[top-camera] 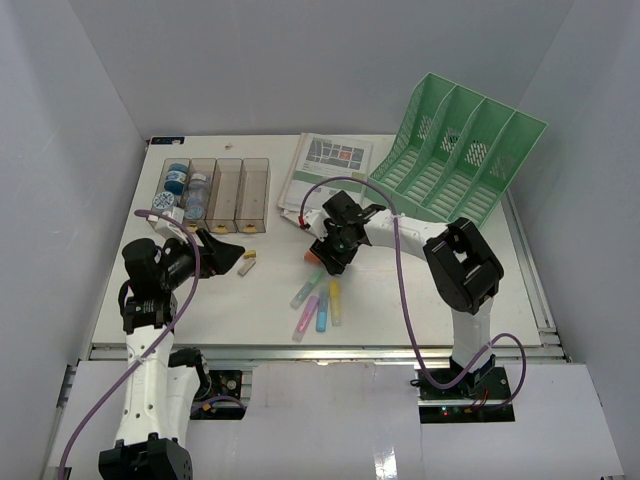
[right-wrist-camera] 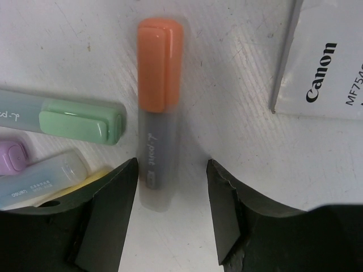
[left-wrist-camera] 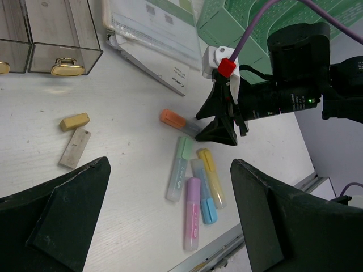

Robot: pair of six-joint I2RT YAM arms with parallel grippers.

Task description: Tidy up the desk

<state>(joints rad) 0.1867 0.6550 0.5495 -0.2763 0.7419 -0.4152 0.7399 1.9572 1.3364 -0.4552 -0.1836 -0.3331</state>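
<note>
Right gripper (right-wrist-camera: pixel 172 198): fingers partway apart, straddling the clear barrel of the orange highlighter (right-wrist-camera: pixel 160 62); a sliver of gap on one side, more on the other.
Left gripper (left-wrist-camera: pixel 169 170): spread wide, holding nothing.
Room: green highlighter (right-wrist-camera: pixel 79 122) crowds one finger; Canon booklet (right-wrist-camera: pixel 326 85) lies past the other.
Top and left wrist views: green file rack (top-camera: pixel 460 150) back right, clear tray (top-camera: pixel 230 190) back left.
Desk (top-camera: pixel 420 310): under both arms, long axis left to right, metal rail (top-camera: pixel 320 350) nearest the bases.
Highlighter: orange cap points away from the wrist.
</note>
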